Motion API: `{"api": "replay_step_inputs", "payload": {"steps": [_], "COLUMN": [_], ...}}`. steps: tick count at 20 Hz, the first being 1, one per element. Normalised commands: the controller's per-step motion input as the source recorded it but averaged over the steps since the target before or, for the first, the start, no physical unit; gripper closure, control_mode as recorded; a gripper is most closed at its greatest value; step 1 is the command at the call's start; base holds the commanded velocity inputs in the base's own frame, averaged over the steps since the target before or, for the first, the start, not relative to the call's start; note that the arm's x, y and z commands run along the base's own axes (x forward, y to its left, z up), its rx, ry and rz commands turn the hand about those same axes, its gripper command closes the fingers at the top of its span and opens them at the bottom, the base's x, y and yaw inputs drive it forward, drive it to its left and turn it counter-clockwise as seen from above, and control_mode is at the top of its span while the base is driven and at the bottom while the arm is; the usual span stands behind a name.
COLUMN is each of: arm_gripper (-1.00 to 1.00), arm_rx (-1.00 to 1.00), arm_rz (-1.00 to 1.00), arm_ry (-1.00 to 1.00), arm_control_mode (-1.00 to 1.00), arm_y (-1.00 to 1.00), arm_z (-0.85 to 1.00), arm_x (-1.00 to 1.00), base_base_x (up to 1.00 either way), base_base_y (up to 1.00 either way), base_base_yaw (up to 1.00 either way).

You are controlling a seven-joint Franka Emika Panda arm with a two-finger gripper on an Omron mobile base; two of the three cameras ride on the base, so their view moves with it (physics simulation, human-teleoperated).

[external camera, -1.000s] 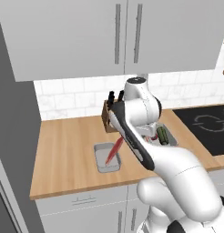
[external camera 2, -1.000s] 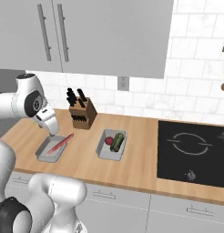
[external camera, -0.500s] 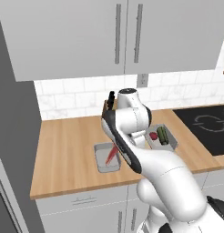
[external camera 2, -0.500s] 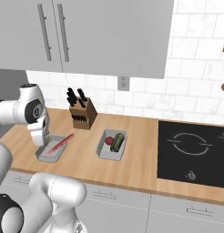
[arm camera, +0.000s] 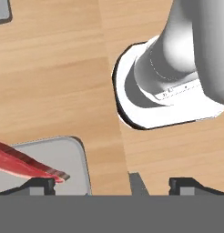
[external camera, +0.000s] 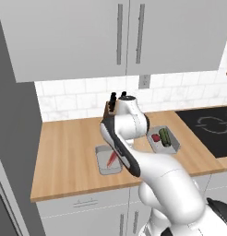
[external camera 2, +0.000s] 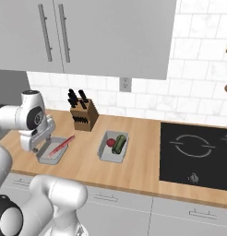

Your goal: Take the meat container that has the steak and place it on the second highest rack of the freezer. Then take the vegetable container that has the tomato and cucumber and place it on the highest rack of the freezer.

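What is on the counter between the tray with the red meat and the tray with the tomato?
Nothing: in the right base view, only bare wooden counter lies between the meat container and the vegetable container.

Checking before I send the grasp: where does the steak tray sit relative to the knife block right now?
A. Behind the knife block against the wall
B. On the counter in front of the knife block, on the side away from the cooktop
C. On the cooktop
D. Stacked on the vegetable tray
B: in the right base view the steak tray lies on the counter in front of the knife block, well apart from the vegetable tray and the cooktop.
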Motion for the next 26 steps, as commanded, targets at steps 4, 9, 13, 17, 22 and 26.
{"api": "replay_step_inputs", "payload": {"steps": [4, 9, 13, 17, 22, 26], "arm_gripper": [-1.0, -1.0, -1.0, -1.0, -1.0, -1.0], "arm_rx": [-0.02, -0.02, 0.0, 0.0, 0.0, 0.0], "arm_rz": [-0.02, 0.0, 0.0, 0.0, 0.0, 0.0], "arm_ry": [-0.06, -0.09, -0.08, -0.05, -0.03, -0.03], "arm_control_mode": [-1.0, -1.0, -1.0, -1.0, -1.0, -1.0], "arm_y": [0.32, 0.09, 0.0, 0.03, 0.06, 0.01], "arm_z": [-0.19, -0.35, -0.4, -0.27, -0.29, -0.29], "arm_x": [0.06, 0.12, 0.21, 0.2, 0.14, 0.05], "base_base_x": [0.0, 0.0, 0.0, 0.0, 0.0, 0.0], "base_base_y": [0.0, 0.0, 0.0, 0.0, 0.0, 0.0], "base_base_yaw": [0.0, 0.0, 0.0, 0.0, 0.0, 0.0]}}
